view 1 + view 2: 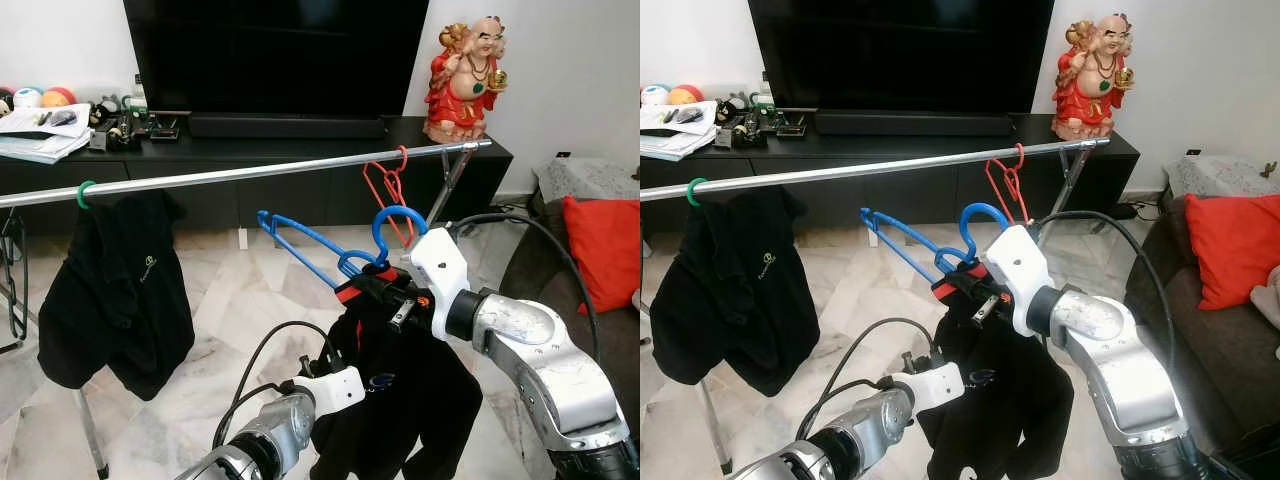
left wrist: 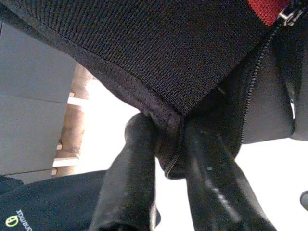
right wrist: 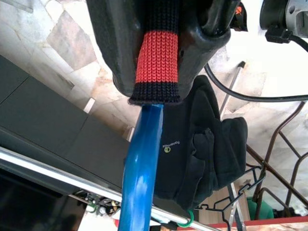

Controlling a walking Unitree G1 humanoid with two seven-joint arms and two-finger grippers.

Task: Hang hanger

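**Blue hanger only partly in the jacket**

Standing here watching: the right gripper (image 1: 385, 288) has its jaws pinching the neck of the blue hanger (image 1: 310, 250), right where the red-and-black collar of the black jacket (image 1: 400, 400) wraps it. The hook sits just below and in front of the metal rail (image 1: 250, 172), near the empty red hanger (image 1: 385, 190), so I'd guess it's held at that angle to be worked into the jacket's neck.

Down low, the left gripper (image 2: 171, 159) has its jaws pressed onto the jacket's front edge by the zipper, probably to stop the fabric swinging.

Another black jacket on a green hanger (image 1: 84, 193) already hangs towards the rail's far left end, in front of the TV counter (image 1: 420, 135) with the red statue (image 1: 465, 80).
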